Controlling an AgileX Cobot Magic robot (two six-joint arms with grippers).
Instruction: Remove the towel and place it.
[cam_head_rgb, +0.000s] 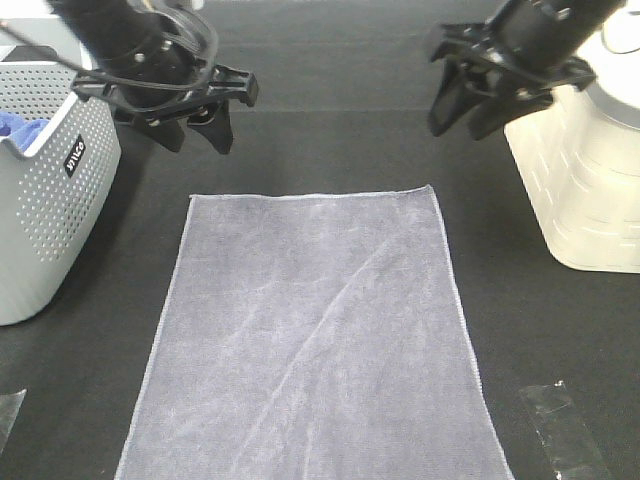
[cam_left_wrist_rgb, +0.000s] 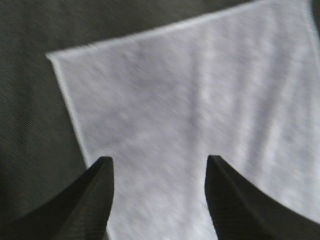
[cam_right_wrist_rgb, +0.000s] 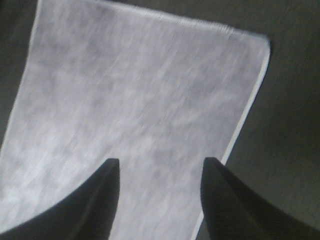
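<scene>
Nearest, two scraps of clear tape lie on the black table (cam_head_rgb: 340, 120): one at the near right (cam_head_rgb: 560, 420) and one at the near left edge (cam_head_rgb: 8, 410), each apart from the towel. Between them the towel (cam_head_rgb: 310, 340) is spread flat in the middle of the table. It is slate-grey with a thin pale hem, and its long side runs from near to far. Its near end passes out of view in the high camera. A faint crease crosses it diagonally, from the near left toward the far right.

To the left, well apart from the towel, stands a grey perforated basket (cam_head_rgb: 45, 200) with a blue cloth (cam_head_rgb: 20, 128) showing inside its rim. To the right stands a cream-coloured container (cam_head_rgb: 590, 190), also clear of the towel's edge.

Farther back, the towel's far edge lies straight across the table, with both corners flat. The left tool (cam_head_rgb: 196, 135) hangs above the table just beyond the far left corner, with its fingers about half open and nothing between them. Its wrist camera shows that corner at the upper left. The right tool (cam_head_rgb: 465, 118) hangs just beyond the far right corner, likewise about half open and empty. Its wrist camera looks down on the rounded right corner of the towel.
</scene>
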